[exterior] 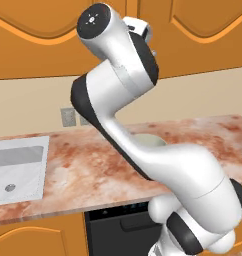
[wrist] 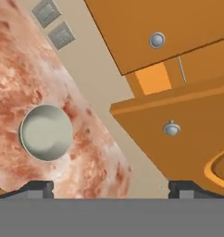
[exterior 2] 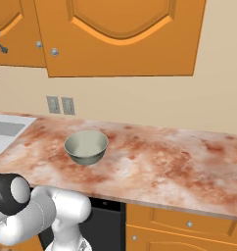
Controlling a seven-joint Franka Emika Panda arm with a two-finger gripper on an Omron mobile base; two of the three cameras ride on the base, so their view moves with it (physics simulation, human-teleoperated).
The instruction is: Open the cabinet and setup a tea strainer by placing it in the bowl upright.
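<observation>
In front of cabinet (wrist: 178,139) doors — jaws apart | bowl (wrist: 46,132) mid-counter (wrist: 12,92), clear around

The counter (exterior 2: 164,162) lies bare around the bowl (exterior 2: 86,147), leaving free approach from above and the right. In the hand view, one cabinet door (wrist: 178,134) stands ajar, a narrow gap beside the other door (wrist: 146,28); both doors crowd the claw (wrist: 111,187).

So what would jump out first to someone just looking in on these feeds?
The orange cabinet, with one door swung slightly ajar in the hand view, fills the upper wall. Below it, the pale bowl sits alone on the reddish marbled counter, empty. The gripper hangs open near the knobs.
</observation>
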